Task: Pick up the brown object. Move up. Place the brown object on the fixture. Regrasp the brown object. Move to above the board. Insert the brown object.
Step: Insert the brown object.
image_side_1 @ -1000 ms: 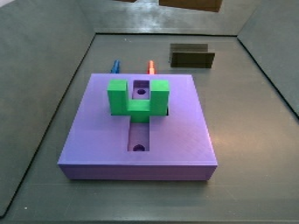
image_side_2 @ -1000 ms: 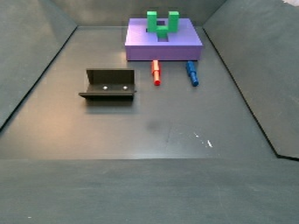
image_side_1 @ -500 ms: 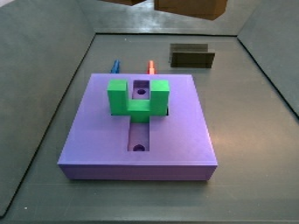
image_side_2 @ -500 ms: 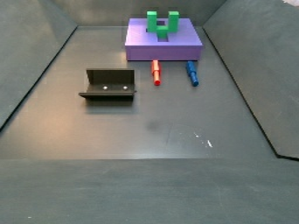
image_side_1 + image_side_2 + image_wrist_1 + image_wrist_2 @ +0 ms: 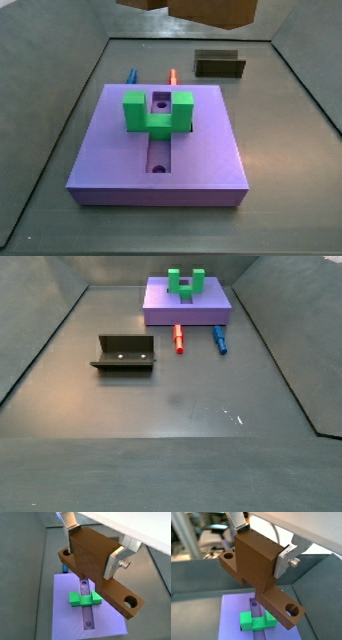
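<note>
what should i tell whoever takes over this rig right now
Pincer: shut on the brown object, held high above the board; in a side view only the piece's lower edge shows at the frame's top.
Green block sits on the board, over its groove.
Fixture stands empty on the floor, apart from the board; red marker and blue marker lie beside the board.
Done: pickup, apparently regrasp, move above board.
Left: lower and insert.

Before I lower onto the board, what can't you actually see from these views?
- The gripper: out of frame in both side views; height unknown.
- The brown object hides part of the groove of the board in both wrist views.
- Alignment of the brown object with the green block: cannot tell.
</note>
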Controlling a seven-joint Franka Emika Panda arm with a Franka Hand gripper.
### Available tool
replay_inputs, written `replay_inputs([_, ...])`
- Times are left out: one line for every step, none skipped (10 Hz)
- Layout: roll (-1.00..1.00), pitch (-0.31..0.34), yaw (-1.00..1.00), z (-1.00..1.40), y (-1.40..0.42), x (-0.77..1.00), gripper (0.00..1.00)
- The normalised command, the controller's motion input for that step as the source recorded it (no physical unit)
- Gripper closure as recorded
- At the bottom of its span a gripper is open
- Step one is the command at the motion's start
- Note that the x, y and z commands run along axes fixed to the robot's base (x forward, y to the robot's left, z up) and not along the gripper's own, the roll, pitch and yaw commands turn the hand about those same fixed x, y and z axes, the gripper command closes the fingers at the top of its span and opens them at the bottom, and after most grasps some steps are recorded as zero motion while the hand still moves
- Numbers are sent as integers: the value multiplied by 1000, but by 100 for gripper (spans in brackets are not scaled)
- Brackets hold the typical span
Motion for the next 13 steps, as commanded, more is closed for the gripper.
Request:
replay_inputs([-303,0,-754,46,-111,0,100])
replay_inputs([-303,0,-754,43,-111,0,100])
replay_inputs([-303,0,-754,40,-109,0,100])
replay_inputs([-291,0,-766,34,-109,0,100])
replay_inputs([-233,66,-834,0,-69,0,100])
replay_inputs([-36,136,-866,0,34,26,100])
replay_inputs([223,144,-640,-71,0,-17,100])
replay_inputs([420,201,-606,-6,0,-100,100])
replay_inputs([467,203,-560,0,0,-140,100])
replay_inputs([456,199,-540,0,0,-69,100])
replay_inputs([437,191,-526,-20,-31,-3,100])
replay_inputs([353,229,-423,-257,-14,174,100])
replay_inputs([336,166,-486,-389,-9,220,100])
